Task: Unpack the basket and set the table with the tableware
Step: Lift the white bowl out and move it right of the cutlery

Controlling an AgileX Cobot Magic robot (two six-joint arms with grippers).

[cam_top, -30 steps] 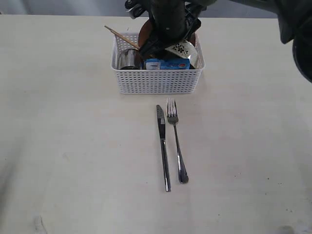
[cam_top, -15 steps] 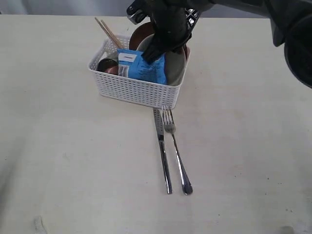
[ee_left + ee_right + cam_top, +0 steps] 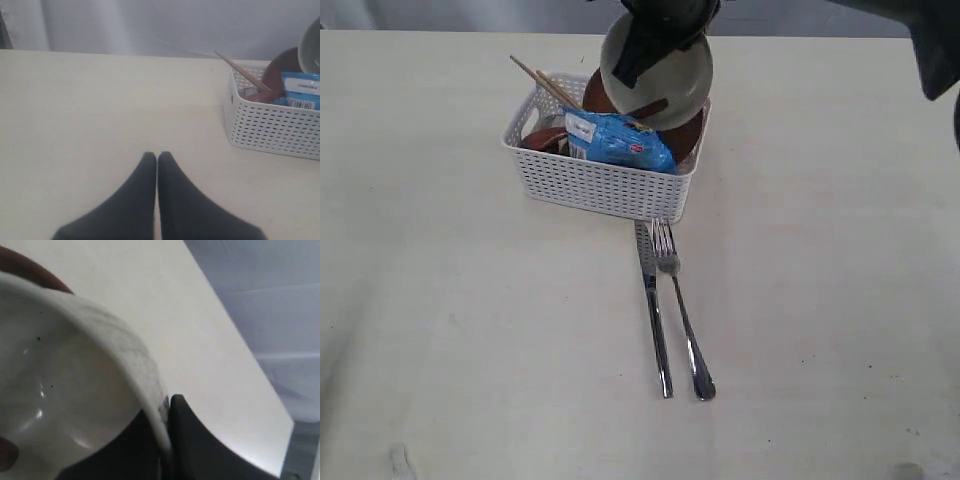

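My right gripper point(image 3: 625, 68) is shut on the rim of the cream bowl point(image 3: 658, 70) and holds it tilted above the white basket point(image 3: 600, 180). In the right wrist view the rim is pinched between the jaws of that gripper point(image 3: 165, 412), and the bowl point(image 3: 60, 385) fills the left of the frame. Two chopsticks point(image 3: 545, 85), a brown plate point(image 3: 692, 132) and a blue snack packet point(image 3: 620, 140) stay in the basket. The knife point(image 3: 654, 320) and fork point(image 3: 684, 320) lie on the table point(image 3: 470, 330), their tips at the basket's front wall. My left gripper point(image 3: 157, 156) is shut and empty, over bare table, apart from the basket point(image 3: 270, 125).
A dark brown strip point(image 3: 646, 108) crosses the bowl's lower part; I cannot tell what it is. The basket stands near the table's far edge, slightly skewed. Wide bare tabletop lies to the left, right and front of the cutlery.
The right gripper closed on the bowl's rim and lifted the bowl above the basket. The basket slid left and forward and turned, reaching the knife and fork tips; the packet tipped over.
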